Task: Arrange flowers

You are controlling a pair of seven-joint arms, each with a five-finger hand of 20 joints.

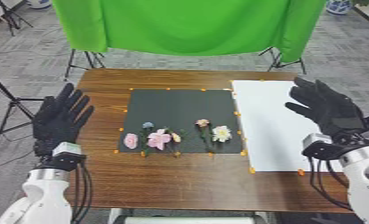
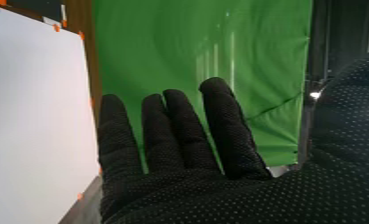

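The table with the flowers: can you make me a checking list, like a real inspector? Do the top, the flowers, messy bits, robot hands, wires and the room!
Surface: brown wooden table with a dark mat and a white sheet.
Job's things: flowers in pink, white, peach and blue, on the mat's near part.
Clutter: small orange bits along the mat's and sheet's edges.
Grippers: left hand and right hand, fingers straight, holding nothing.
Cables: black cables beside both arms.
Surroundings: green cloth beyond, grey floor.
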